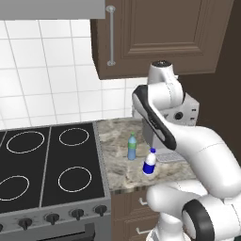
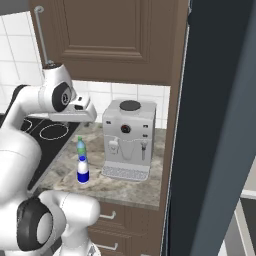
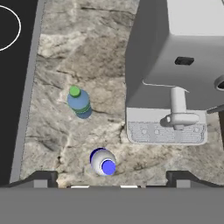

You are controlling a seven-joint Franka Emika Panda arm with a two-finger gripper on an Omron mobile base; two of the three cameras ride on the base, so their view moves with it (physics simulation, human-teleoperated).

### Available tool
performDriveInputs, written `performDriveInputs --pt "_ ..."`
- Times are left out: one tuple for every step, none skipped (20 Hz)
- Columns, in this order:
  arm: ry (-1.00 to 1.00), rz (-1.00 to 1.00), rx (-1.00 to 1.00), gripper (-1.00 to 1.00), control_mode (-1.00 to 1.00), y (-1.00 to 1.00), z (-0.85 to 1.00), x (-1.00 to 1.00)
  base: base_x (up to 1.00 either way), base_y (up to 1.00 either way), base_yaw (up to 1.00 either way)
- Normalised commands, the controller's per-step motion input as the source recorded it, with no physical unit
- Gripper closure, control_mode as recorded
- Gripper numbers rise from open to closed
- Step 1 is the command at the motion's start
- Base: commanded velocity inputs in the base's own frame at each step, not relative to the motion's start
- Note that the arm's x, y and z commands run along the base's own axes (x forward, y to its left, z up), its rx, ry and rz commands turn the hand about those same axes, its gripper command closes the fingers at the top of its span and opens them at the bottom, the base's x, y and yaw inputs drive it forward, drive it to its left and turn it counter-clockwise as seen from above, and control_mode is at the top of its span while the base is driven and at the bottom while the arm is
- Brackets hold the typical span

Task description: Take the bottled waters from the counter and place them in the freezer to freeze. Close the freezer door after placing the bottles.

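**Both bottles standing on the worktop, gripper spread wide above them**

Gripper (image 3: 112, 177): seen from the hand view, looking straight down. Its two dark fingertips (image 3: 41, 177) sit far apart at the lower edge of that view, jaws wide, nothing between them. It hangs above the worktop, clear of both bottles.

Worktop (image 3: 87, 52): mottled grey-brown stone, over dark brown drawers (image 2: 120, 220) with silver handles. Black stovetop (image 1: 47, 160) butts against its left edge.

Blue-green bottle (image 1: 132, 147): taller, slim, translucent, green cap. Upright on the stone, between the stovetop edge and the coffee machine (image 2: 128, 137), touching neither. In the hand view (image 3: 79, 102) it is seen from the top, cap uppermost.

White bottle (image 1: 149, 162): shorter, dark-blue label and blue cap. Upright, nearer the front edge of the worktop than the taller one. The two stand near each other but apart. In the hand view (image 3: 103, 162) it lies just above the gap between the fingertips, slightly left of centre. In the right base view (image 2: 83, 170) it stands directly in front of the taller bottle (image 2: 80, 146).

Coffee machine: grey, boxy, with a drip tray at its foot, at the back right of the worktop, close beside the bottles.

Freezer door (image 2: 220, 130): dark slate-blue panel at the right of the right base view, rising past the cupboard edge. How far it stands open I cannot tell.

Dark brown wall cupboards (image 1: 160, 37) hang above; white tiles (image 1: 47, 75) behind the stovetop.
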Motion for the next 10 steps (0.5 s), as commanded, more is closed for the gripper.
performDriveInputs --pt "-0.02 -0.19 -0.15 -1.0 -1.0 0.34 -0.25 0.0 0.0 0.0 0.0" --pt "-0.01 -0.18 -0.15 -1.0 -1.0 0.31 -0.24 0.0 0.0 0.0 0.0" --pt "0.0 -0.18 -0.15 -1.0 -1.0 0.31 -0.26 0.0 0.0 0.0 0.0" --pt "0.0 -0.18 -0.14 -1.0 -1.0 0.31 -0.29 -0.01 0.0 0.0 0.0" --pt "0.0 -0.19 -0.13 -1.0 -1.0 0.26 -0.34 -0.03 0.0 0.0 0.0" --pt "0.0 -0.21 -0.13 -1.0 -1.0 0.22 -0.37 -0.06 0.0 0.0 0.0" --pt "0.0 -0.22 -0.12 -1.0 -1.0 0.19 -0.41 -0.06 0.0 0.0 0.0" --pt "0.0 -0.22 -0.1 -1.0 -1.0 0.14 -0.44 -0.04 0.0 0.0 0.0" --pt "0.0 -0.23 -0.09 -1.0 -1.0 0.1 -0.46 -0.09 0.0 0.0 0.0" --pt "0.0 -0.24 -0.1 -1.0 -1.0 0.06 -0.49 -0.08 0.0 0.0 0.0"
